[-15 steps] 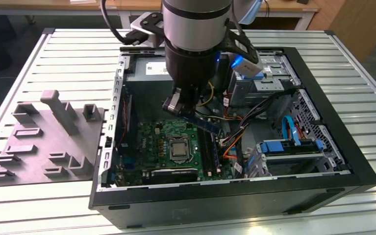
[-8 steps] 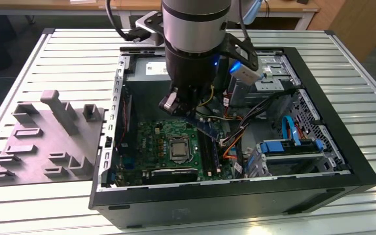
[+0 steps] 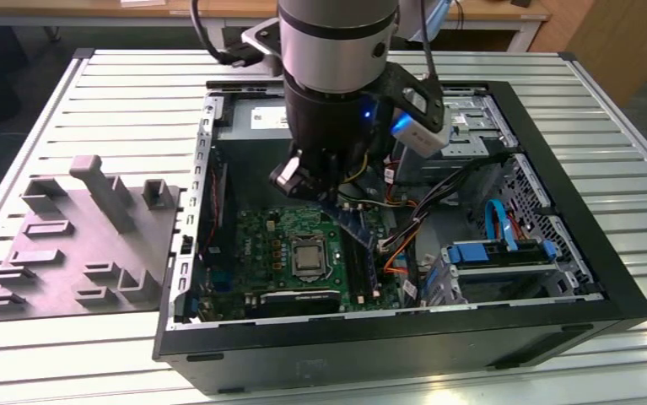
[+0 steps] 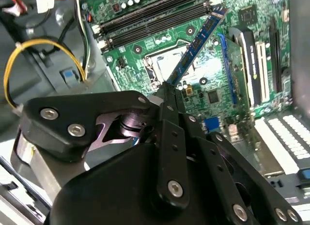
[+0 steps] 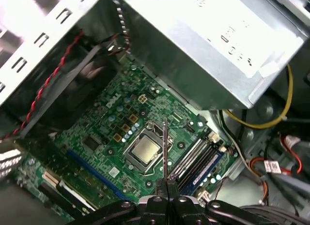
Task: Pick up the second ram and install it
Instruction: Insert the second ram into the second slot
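My gripper (image 3: 329,196) hangs inside the open computer case (image 3: 593,278), shut on the second ram (image 3: 353,226), a thin dark-blue stick. In the second wrist view the stick (image 4: 196,43) slants out from the gripper (image 4: 167,87) over the green motherboard (image 4: 242,12). In the first wrist view it shows edge-on as a thin line (image 5: 165,147) rising from the gripper (image 5: 167,180), above the processor socket (image 5: 145,150). The black memory slots (image 5: 193,159) lie just beside it; a blue strip (image 5: 206,169) sits along the outermost slot.
The grey power-supply box (image 5: 208,46) stands close above the board's edge. Yellow wires (image 4: 29,55) and red cables (image 5: 271,164) run near the slots. A drive cage with blue cables (image 3: 504,245) fills the case's right side in the exterior view. A grey fixture block (image 3: 76,245) lies outside on the slatted table.
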Robot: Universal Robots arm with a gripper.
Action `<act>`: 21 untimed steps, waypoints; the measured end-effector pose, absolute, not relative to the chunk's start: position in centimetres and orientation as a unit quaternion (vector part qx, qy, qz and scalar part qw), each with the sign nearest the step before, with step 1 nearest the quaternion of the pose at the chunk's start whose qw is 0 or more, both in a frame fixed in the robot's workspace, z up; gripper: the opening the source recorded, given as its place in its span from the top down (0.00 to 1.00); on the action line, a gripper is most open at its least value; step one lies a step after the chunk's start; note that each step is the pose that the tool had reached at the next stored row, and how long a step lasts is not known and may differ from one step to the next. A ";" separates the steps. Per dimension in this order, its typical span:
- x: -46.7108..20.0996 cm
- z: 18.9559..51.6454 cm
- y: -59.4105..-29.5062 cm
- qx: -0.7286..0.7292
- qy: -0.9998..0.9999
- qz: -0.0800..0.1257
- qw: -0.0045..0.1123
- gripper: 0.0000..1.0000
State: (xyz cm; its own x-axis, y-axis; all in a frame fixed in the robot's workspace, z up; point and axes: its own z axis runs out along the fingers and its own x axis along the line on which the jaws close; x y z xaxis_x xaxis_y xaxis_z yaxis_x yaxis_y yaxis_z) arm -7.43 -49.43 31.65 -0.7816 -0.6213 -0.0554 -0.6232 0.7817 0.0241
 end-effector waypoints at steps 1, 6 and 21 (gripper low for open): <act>-7.4 31.6 -49.4 -0.321 0.947 0.020 0.022 0.89; -7.4 31.6 -49.4 -0.278 0.960 0.019 0.023 0.89; -7.4 31.2 -49.4 -0.145 0.989 0.016 0.026 0.89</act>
